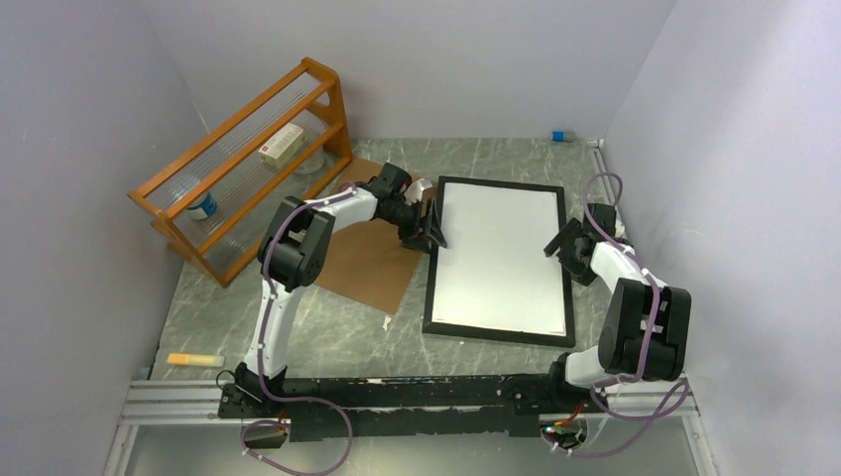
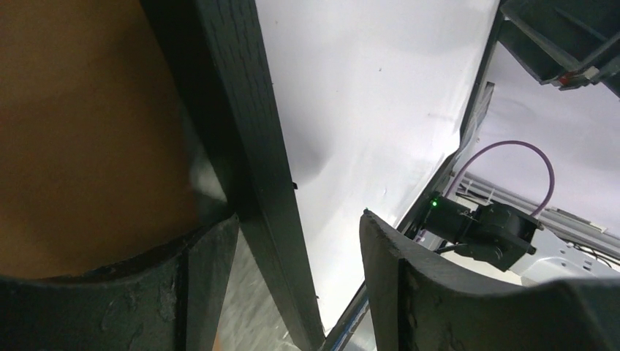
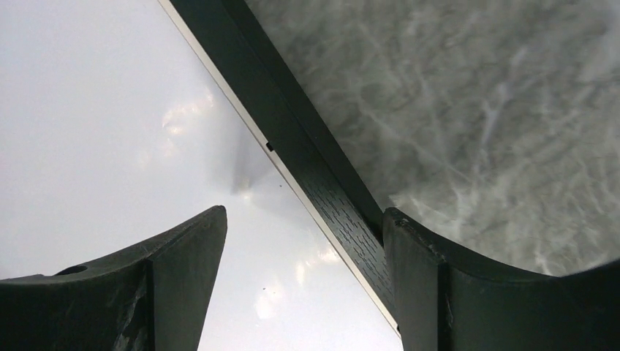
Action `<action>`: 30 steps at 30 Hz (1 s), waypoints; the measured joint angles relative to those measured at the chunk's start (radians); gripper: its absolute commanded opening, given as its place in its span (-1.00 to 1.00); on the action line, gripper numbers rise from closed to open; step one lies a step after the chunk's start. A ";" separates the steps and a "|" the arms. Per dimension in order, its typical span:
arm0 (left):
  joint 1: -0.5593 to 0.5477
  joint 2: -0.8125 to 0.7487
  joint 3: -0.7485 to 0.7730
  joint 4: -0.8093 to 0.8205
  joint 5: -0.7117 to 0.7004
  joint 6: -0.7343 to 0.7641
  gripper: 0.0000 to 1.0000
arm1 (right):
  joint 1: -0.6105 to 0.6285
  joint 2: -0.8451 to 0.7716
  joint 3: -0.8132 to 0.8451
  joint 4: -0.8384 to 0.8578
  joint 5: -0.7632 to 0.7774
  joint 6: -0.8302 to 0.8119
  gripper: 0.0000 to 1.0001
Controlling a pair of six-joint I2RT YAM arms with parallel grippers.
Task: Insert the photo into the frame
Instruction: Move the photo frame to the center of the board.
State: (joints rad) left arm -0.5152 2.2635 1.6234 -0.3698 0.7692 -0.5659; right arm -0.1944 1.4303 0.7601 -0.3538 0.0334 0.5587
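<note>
Photo [image 1: 501,260] lies centre of the top view, apparently white back up (print side hidden), inside the frame [image 1: 501,182] on the worktop [image 1: 476,154]. Left hand [image 1: 433,238] and right hand [image 1: 555,248] both gape wide astride the side rails, holding nothing. Closing there could nudge the frame and unseat the sheet.

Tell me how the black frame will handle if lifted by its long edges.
The frame probably stays stiff: its border runs straight. Thin, smooth rails may slip when pinched. Being wide, it likely tilts if raised from one side.
</note>
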 measured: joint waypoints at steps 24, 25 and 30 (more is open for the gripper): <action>-0.032 0.077 0.270 -0.244 -0.111 0.203 0.88 | -0.026 -0.134 0.124 -0.181 0.138 0.141 0.49; -0.022 0.056 0.265 -0.266 -0.153 0.227 0.88 | -0.025 -0.153 0.131 -0.175 0.117 0.146 0.47; 0.031 -0.103 0.173 -0.308 -0.386 0.313 0.88 | 0.001 -0.245 0.115 -0.095 -0.006 0.226 0.41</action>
State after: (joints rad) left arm -0.4843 2.1601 1.7962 -0.6781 0.3836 -0.2531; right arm -0.1932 1.1858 0.8753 -0.4492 0.0269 0.7845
